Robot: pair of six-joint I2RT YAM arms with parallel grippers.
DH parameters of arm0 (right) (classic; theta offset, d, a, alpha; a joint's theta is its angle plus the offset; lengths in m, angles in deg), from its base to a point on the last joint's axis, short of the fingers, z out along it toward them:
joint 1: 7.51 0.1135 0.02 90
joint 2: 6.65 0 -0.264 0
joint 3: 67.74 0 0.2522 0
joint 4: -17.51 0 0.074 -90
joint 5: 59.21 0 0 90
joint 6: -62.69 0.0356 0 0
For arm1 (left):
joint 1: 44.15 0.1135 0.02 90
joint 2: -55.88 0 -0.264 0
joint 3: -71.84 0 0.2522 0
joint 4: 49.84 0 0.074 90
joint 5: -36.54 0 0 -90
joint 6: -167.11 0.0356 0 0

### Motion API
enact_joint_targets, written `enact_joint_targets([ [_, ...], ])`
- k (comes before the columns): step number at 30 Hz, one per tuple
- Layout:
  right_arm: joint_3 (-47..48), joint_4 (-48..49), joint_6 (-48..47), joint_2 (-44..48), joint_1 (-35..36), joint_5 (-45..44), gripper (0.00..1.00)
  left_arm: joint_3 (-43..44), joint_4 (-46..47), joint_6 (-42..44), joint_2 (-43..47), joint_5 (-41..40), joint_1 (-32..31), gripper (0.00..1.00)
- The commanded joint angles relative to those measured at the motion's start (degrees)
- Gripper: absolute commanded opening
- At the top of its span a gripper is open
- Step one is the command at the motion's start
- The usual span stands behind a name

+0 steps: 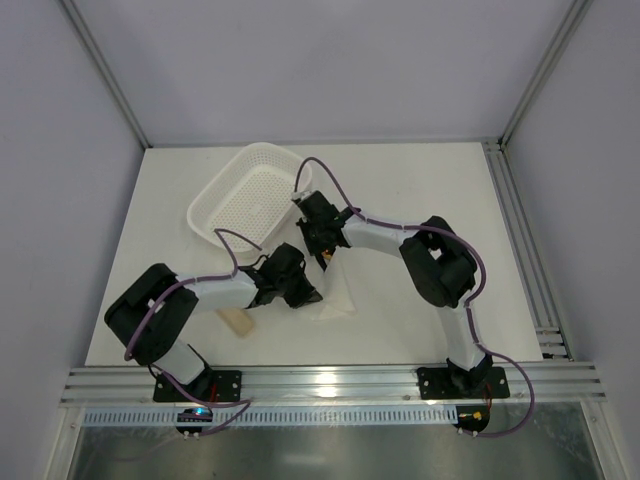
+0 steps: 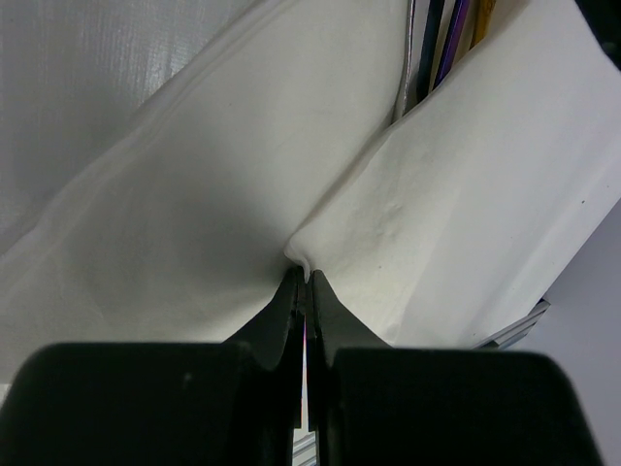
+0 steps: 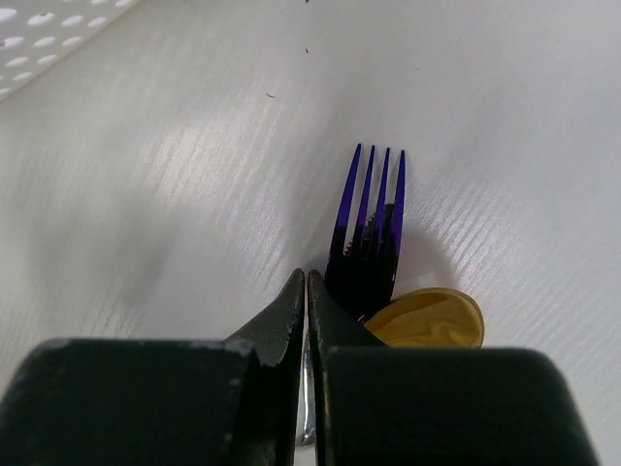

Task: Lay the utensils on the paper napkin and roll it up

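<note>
Paper napkin (image 2: 466, 194) fold pinched in closed left hand (image 2: 306, 276); utensils (image 3: 374, 243) just beside closed right hand (image 3: 304, 278)

A slim dark metal fork (image 3: 372, 223) is tinted purple-blue along its tines; a glossy spoon bowl (image 3: 432, 320) is coloured gold. The thin paper napkin (image 2: 466, 194) is rendered plain white, the perforated plastic basket (image 1: 255, 195) white with dotted holes, the tabletop (image 3: 146, 175) white with faint grain.
</note>
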State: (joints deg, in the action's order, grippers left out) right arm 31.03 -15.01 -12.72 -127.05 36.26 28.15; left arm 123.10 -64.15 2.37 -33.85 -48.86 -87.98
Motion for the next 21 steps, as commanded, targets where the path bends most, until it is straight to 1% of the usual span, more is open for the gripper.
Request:
enact_joint_targets([
  [1, 1.30, -0.48, -2.11, 1.22, 0.18, -0.54, 0.04, -2.52, -5.68, 0.91, -1.41, -3.28, -0.37, 0.00],
  [5, 0.25, -0.48, -2.11, 4.29, 0.00, 1.84, 0.04, -2.08, -6.04, 0.74, -2.02, -3.46, -0.46, 0.00],
  [8, -2.39, -0.66, -0.71, 8.15, -0.26, 6.14, 0.04, -2.08, -5.86, 0.65, -2.20, -3.28, -0.37, 0.00],
  [11, -9.31, 0.83, 0.70, 12.99, -0.35, 7.73, 0.04, -2.07, -6.47, 0.65, -2.02, -3.46, -0.46, 0.00],
  [16, -17.24, 1.10, 2.99, 20.54, -0.26, 10.71, 0.04, -1.99, -7.35, 0.74, -1.15, -3.90, -0.46, 0.00],
  [17, -19.42, 1.19, 3.77, 21.43, -0.18, 11.33, 0.04, -1.99, -7.53, 0.74, -1.15, -3.98, -0.55, 0.00],
  [21, -23.39, 2.76, 4.57, 23.63, 0.70, 12.04, 0.04, -1.55, -8.32, 0.82, -0.80, -4.25, -0.46, 0.00],
])
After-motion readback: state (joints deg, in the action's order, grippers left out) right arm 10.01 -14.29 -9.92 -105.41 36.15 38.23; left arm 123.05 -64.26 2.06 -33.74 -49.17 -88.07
